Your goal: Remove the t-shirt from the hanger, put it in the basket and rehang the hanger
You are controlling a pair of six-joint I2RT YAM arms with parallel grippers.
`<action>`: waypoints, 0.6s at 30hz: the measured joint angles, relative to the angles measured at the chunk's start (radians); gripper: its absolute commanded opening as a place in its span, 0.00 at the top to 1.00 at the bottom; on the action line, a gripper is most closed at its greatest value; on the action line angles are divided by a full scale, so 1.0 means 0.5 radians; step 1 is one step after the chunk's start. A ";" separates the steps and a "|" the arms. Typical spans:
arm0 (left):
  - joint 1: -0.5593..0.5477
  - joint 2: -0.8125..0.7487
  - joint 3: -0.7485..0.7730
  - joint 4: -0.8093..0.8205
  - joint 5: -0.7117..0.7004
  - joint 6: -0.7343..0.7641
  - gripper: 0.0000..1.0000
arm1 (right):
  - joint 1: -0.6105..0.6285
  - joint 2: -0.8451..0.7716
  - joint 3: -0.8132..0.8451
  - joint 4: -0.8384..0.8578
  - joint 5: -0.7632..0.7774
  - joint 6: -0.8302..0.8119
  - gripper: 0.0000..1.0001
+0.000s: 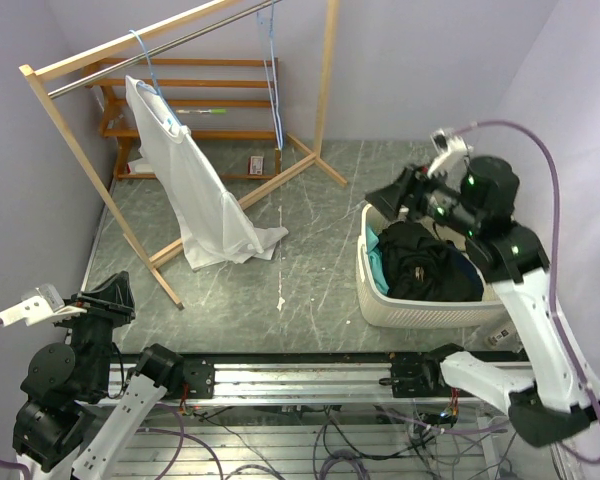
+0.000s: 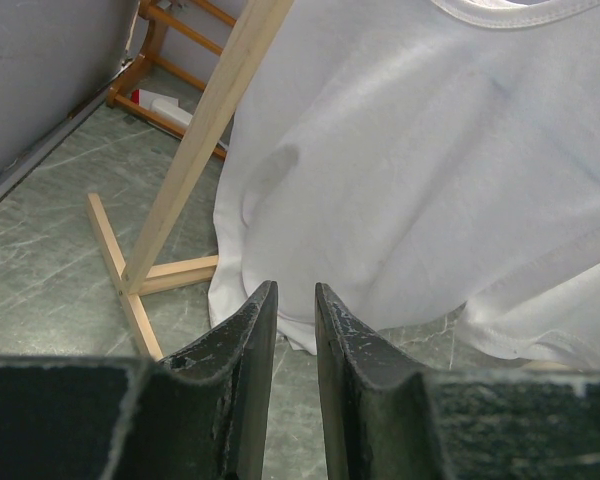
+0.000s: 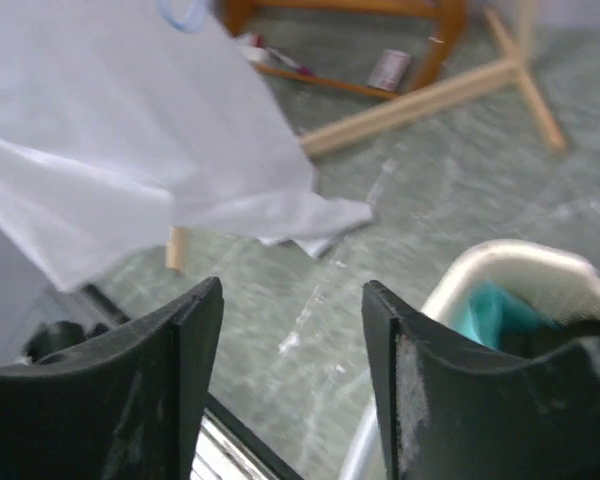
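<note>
The white t-shirt point(image 1: 195, 190) hangs on a blue hanger point(image 1: 143, 60) from the rack's metal rail, and its hem lies crumpled on the floor. In the left wrist view the t-shirt point(image 2: 410, 170) fills the frame ahead of my left gripper point(image 2: 295, 290). Its jaws stand a narrow gap apart with nothing between them. That left gripper point(image 1: 115, 292) sits well above the floor at the near left, well short of the shirt. My right gripper point(image 1: 392, 196) hovers open over the far rim of the basket. From the right wrist, the t-shirt point(image 3: 110, 150) shows at upper left, past the empty right gripper point(image 3: 292, 285).
A wooden rack point(image 1: 90, 165) with a metal rail point(image 1: 165, 42) stands at the back left, its feet spread on the floor. A white laundry basket point(image 1: 420, 312) holding dark clothes point(image 1: 430, 262) sits at the right. A small red-and-white item point(image 1: 256, 163) lies under the rack.
</note>
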 measured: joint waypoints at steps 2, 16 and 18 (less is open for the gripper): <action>0.000 0.000 0.000 0.000 -0.001 0.000 0.67 | 0.112 0.206 0.221 0.033 -0.053 -0.039 0.64; -0.001 0.001 0.000 -0.001 -0.005 -0.001 0.67 | 1.141 1.714 2.225 -0.179 0.375 -0.430 0.46; -0.001 0.001 0.000 -0.002 -0.006 -0.002 0.67 | 1.197 1.716 2.179 -0.134 0.469 -0.459 0.46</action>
